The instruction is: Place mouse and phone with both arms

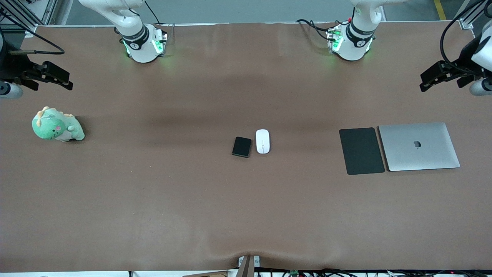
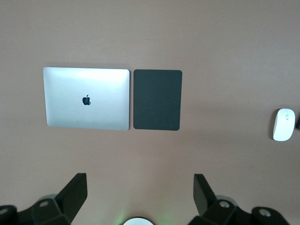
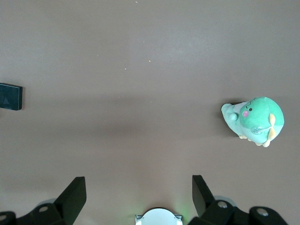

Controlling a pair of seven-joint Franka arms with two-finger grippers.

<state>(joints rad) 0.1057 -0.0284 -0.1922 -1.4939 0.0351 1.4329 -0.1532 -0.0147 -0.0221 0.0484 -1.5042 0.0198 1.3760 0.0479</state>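
Note:
The white mouse (image 1: 263, 141) and the black phone (image 1: 241, 147) lie side by side at the table's middle, the phone toward the right arm's end. The mouse also shows in the left wrist view (image 2: 284, 124), and the phone in the right wrist view (image 3: 10, 96). My left gripper (image 1: 426, 81) hangs open and empty in the air over the left arm's end of the table; it also shows in the left wrist view (image 2: 140, 187). My right gripper (image 1: 66, 81) hangs open and empty over the right arm's end; it also shows in the right wrist view (image 3: 139, 187). Both are well away from the mouse and phone.
A flat black mouse pad (image 1: 361, 151) lies beside a closed silver laptop (image 1: 419, 146) toward the left arm's end; both show in the left wrist view (image 2: 157, 99) (image 2: 86, 98). A green plush dinosaur (image 1: 57, 125) sits toward the right arm's end.

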